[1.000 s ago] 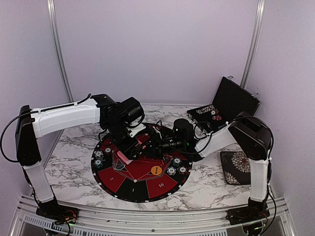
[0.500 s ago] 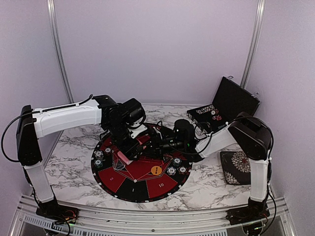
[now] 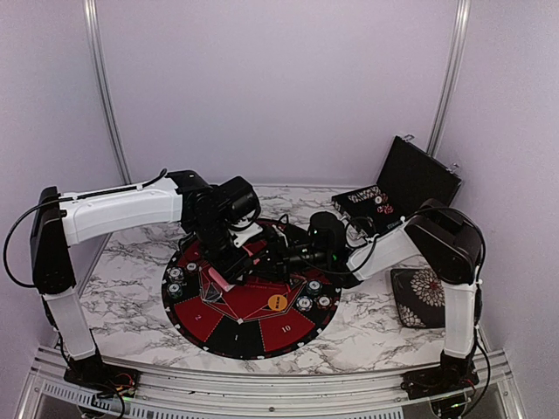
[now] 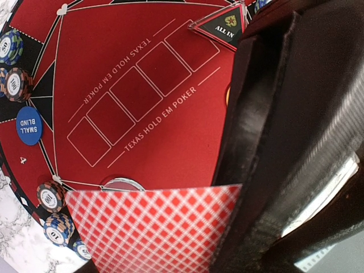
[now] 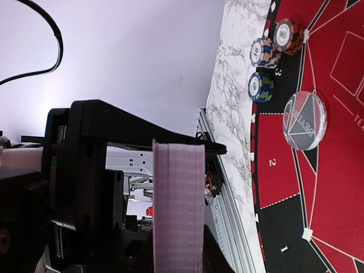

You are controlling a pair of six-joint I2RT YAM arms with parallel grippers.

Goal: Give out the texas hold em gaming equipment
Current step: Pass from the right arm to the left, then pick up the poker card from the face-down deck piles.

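A round red and black Texas hold em mat (image 3: 236,330) lies mid-table. Chip stacks (image 3: 177,276) sit at its left rim and more chips (image 3: 312,295) at its right, beside an orange disc (image 3: 277,303). My right gripper (image 3: 271,251) is shut on a deck of cards (image 5: 179,205), seen edge-on in the right wrist view. My left gripper (image 3: 230,264) is at the deck. A red-checked card back (image 4: 153,230) fills the bottom of the left wrist view, its right edge against a black finger (image 4: 267,142); the other finger is hidden. A blue small-blind disc (image 4: 28,125) lies by the chips (image 4: 17,85).
An open black case (image 3: 410,179) stands at the back right, and a dark flower-patterned tray (image 3: 419,297) lies beside the right arm. A clear round disc (image 5: 305,119) and an all-in triangle (image 4: 222,25) rest on the mat. The marble table (image 3: 122,279) surrounds it.
My left gripper has edged down and right toward the deck, and its jaws have narrowed. The right gripper holds the deck still.
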